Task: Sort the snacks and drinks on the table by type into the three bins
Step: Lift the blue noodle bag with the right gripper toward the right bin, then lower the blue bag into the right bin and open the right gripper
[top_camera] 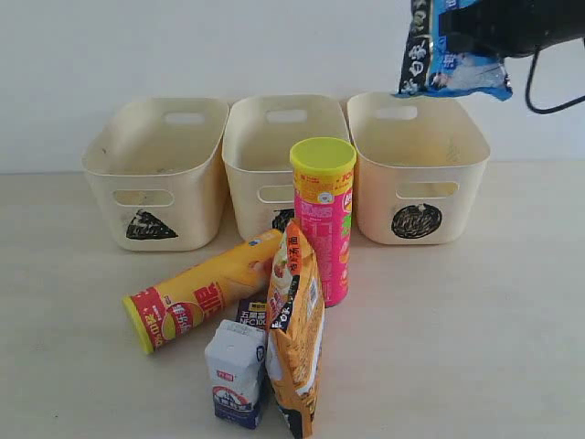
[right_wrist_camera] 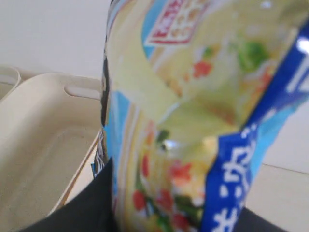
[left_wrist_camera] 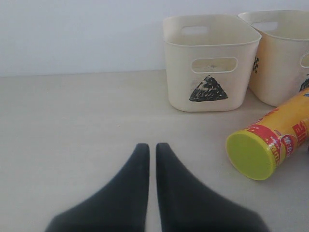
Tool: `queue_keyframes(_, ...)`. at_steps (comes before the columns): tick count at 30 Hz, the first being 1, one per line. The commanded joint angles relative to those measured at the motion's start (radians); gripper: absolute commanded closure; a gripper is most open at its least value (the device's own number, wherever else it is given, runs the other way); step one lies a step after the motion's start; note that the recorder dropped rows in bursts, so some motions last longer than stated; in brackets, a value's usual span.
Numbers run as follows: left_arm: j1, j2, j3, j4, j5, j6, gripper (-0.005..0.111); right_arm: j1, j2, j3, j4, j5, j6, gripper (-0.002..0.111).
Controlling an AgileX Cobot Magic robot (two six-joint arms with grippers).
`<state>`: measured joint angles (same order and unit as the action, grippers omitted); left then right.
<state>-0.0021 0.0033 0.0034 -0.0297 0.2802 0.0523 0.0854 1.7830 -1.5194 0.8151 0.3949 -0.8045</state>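
Note:
My right gripper (top_camera: 480, 32) is shut on the blue-and-white noodle pack (top_camera: 452, 57), high in the air over the circle bin (top_camera: 375, 192). In the right wrist view the pack (right_wrist_camera: 193, 111) fills the frame between my dark fingers (right_wrist_camera: 89, 205), with the bin at the left. A pink chip tube (top_camera: 323, 219) stands upright in front of the middle bin (top_camera: 247, 183). On the table (top_camera: 475, 320) also sit a lying yellow-and-red tube (top_camera: 201, 293), an orange bag (top_camera: 297, 343), a milk carton (top_camera: 236, 375) and a purple juice box (top_camera: 251, 314). My left gripper (left_wrist_camera: 148, 147) is shut and empty, low over the table.
The triangle bin (top_camera: 187, 197) stands at the left of the row; the left wrist view shows it (left_wrist_camera: 178, 72) ahead, with the yellow-and-red tube's green lid (left_wrist_camera: 251, 155) to one side. A black cable (top_camera: 539, 91) hangs from the right arm.

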Motion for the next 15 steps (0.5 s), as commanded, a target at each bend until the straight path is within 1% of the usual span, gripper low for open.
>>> queue_keyframes(1,-0.008,-0.003,-0.003,-0.003,-0.01,-0.006,0.103,0.041,0.09,-0.111,-0.253,-0.03,0.202,0.108)
queue_keyframes(5,-0.008,-0.003,-0.003,-0.003,-0.01,-0.006,0.103,0.045,0.167,-0.179,-0.345,-0.021,0.296,0.108)
queue_keyframes(13,-0.008,-0.003,-0.003,-0.003,-0.01,-0.006,0.103,0.045,0.248,-0.198,-0.351,-0.017,0.306,0.108)
queue_keyframes(15,-0.008,-0.003,-0.003,-0.003,-0.01,-0.006,0.103,0.045,0.264,-0.198,-0.351,-0.017,0.306,0.105)
